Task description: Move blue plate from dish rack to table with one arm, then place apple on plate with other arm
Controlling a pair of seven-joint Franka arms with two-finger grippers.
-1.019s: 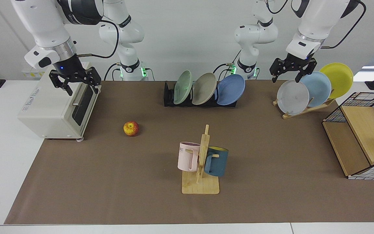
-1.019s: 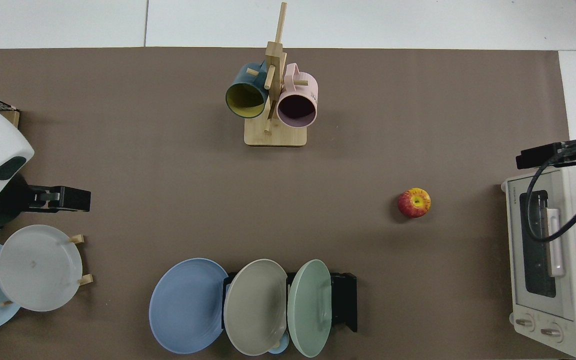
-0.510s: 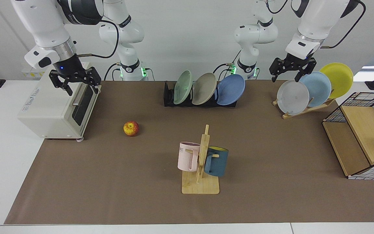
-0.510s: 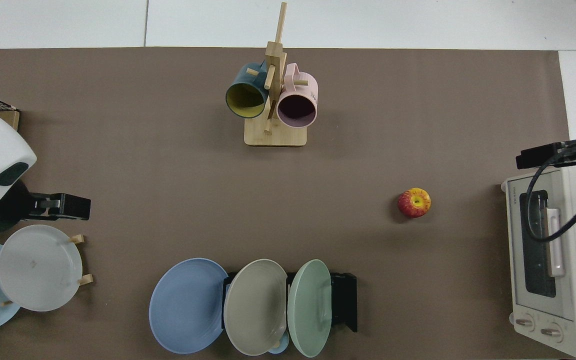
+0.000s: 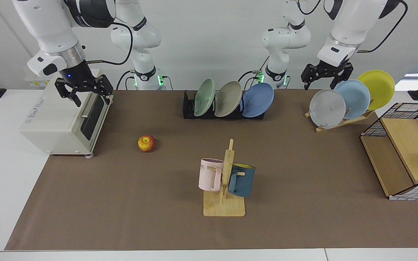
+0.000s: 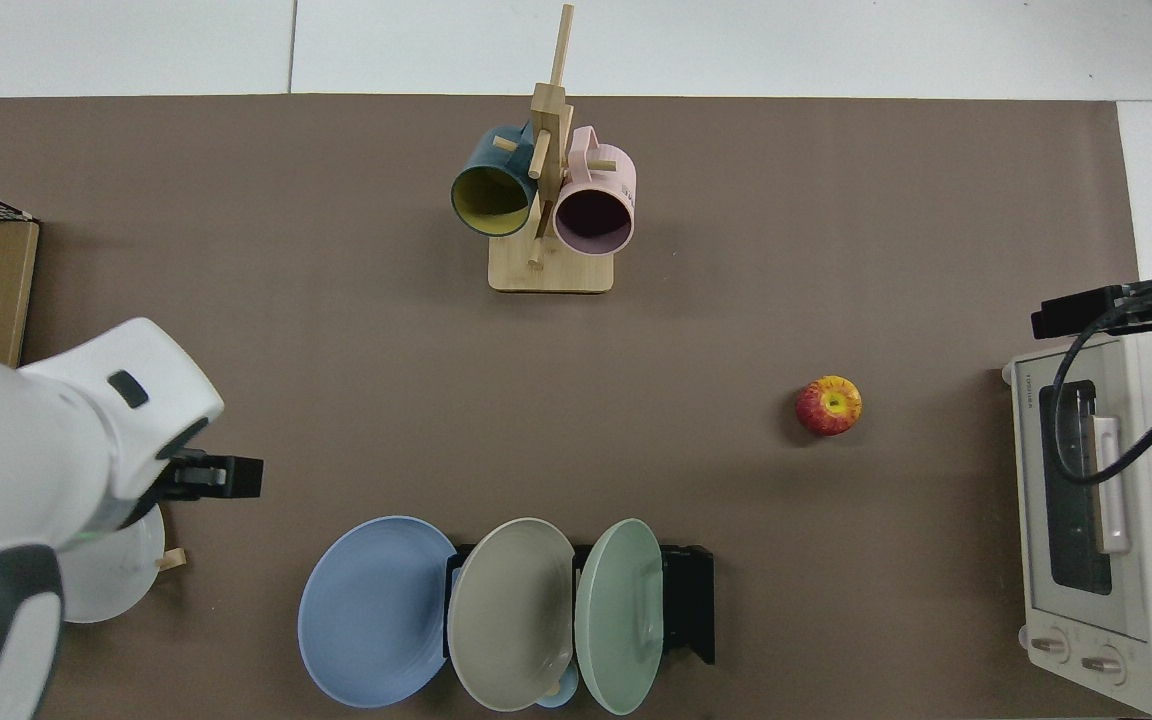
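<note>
The bench [image 5: 303,224] is carrying everything untouched. The dish rack [image 5: 189,107] is still holding the blue plate [image 5: 258,99]. The left end effector [image 5: 323,74], fingers apart and empty, is moving away from the wooden stand and swinging toward that plate, likely opening the pickup. The right end effector [image 5: 83,90], fingers apart, is waiting above the toaster oven [image 5: 49,123], with the apple [image 5: 146,143] lying nearby.

A brown mat [image 5: 129,203] covers the white bench [image 5: 2,174]. The black slotted dish rack [image 5: 189,107] carries a pale green plate [image 5: 204,97], a beige-grey plate [image 5: 228,98] and the periwinkle-blue round plate [image 5: 258,99]. The small apple [image 5: 146,143] is red and yellow. A light wooden mug tree [image 5: 225,181] carries a pink mug [image 5: 210,174] and a dark teal mug [image 5: 242,179], yellow inside.
</note>
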